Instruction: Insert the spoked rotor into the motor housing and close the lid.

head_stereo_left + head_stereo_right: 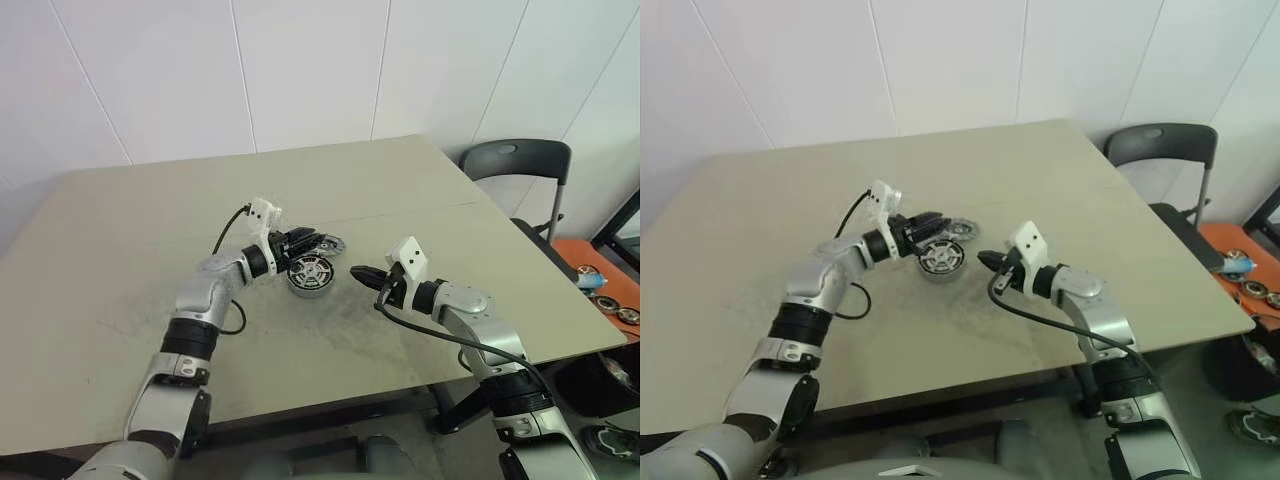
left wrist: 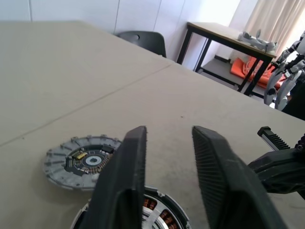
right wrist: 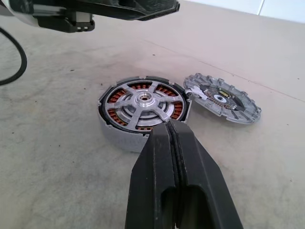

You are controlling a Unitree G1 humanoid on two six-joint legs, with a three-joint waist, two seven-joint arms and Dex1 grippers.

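Observation:
The motor housing (image 3: 116,135) stands in the middle of the table, copper windings showing. The spoked rotor (image 3: 143,102) lies inside it, its silver spokes level with the rim. Right beside the housing, on its far side, the lid (image 3: 223,98) lies flat on the table, a grey finned disc with a dark centre. My left gripper (image 2: 169,133) hovers level just above the housing and lid, its jaws apart with table and the housing's edge showing between them. My right gripper (image 3: 174,129) is shut and empty, its tip a little short of the housing's right side.
A dark chair (image 1: 515,165) stands at the table's far right corner. An orange surface (image 1: 610,290) with small round parts lies beyond the right edge. Bare tabletop (image 1: 130,230) surrounds the parts. A seam crosses the table behind the lid.

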